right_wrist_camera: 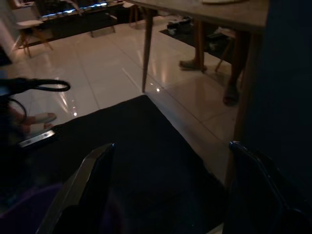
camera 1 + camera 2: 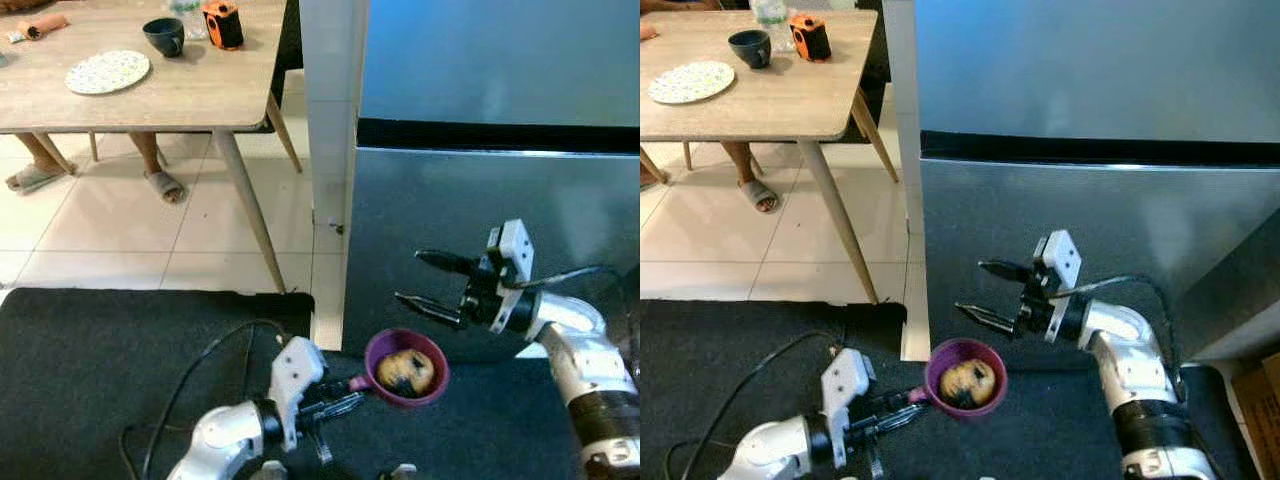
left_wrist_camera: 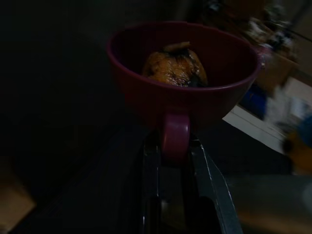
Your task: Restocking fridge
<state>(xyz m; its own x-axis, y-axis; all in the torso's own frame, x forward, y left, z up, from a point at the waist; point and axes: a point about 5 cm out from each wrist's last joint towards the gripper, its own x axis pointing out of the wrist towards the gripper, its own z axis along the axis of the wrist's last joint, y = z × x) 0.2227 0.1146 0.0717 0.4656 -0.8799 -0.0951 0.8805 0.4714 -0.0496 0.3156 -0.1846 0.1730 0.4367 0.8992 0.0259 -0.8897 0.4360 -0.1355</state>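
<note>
High over the black mat, my left gripper [image 2: 338,404] is shut on the handle of a purple cup [image 2: 384,348]. A browned yellow food item [image 2: 405,372] lies inside the cup. In the left wrist view the handle [image 3: 175,136] sits pinched between the two fingers, below the cup bowl [image 3: 146,92]. My right gripper [image 2: 410,278] is open with nothing between its fingers. It hovers just above and to the right of the cup, in front of the shut lower door of the steel fridge [image 2: 470,220]. The upper door [image 2: 480,70] is shut too.
At the back left a wooden table [image 2: 190,100] carries a plate [image 2: 108,72], a dark cup [image 2: 165,36] and an orange object [image 2: 223,24]. A person's sandalled feet [image 2: 162,184] rest under it. A black mat [image 2: 100,360] covers the floor before the fridge, and a cable [image 2: 200,360] loops over it.
</note>
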